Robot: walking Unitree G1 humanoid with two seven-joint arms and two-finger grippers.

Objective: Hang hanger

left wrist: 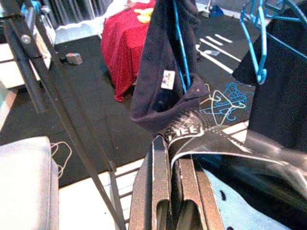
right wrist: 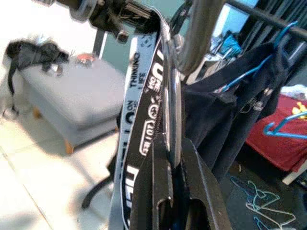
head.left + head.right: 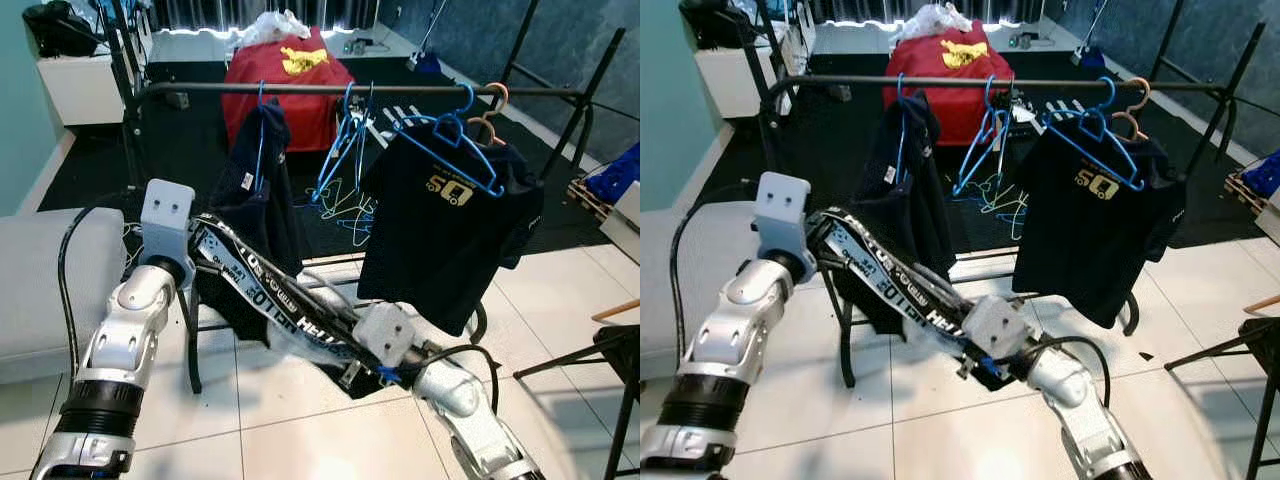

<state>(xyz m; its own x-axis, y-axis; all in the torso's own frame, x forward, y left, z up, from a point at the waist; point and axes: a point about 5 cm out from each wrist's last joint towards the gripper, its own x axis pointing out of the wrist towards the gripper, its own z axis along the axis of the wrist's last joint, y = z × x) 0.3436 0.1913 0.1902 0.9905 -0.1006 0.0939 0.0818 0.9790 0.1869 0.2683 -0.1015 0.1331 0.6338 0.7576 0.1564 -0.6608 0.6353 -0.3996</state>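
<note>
A black garment with white lettering [image 3: 270, 290] is stretched between my two grippers, in front of the clothes rack's black bar [image 3: 330, 89]. My left gripper [image 1: 173, 160] is shut on its upper end, and my right gripper [image 2: 171, 153] is shut on its lower end, beside a shiny curved rod [image 2: 192, 43]. On the bar hang a dark shirt on a blue hanger [image 3: 262, 170], a few empty blue hangers [image 3: 345, 140] and a black shirt with a gold print [image 3: 450, 225] on a blue hanger [image 3: 455, 128]. Whether a hanger is inside the held garment is unclear.
A red-covered piece of furniture [image 3: 290, 85] stands behind the rack on dark carpet, where loose hangers [image 3: 350, 212] lie. To my left is a grey cushioned seat [image 3: 40, 280]. A black frame [image 3: 620, 370] stands at the right edge on the white tiles.
</note>
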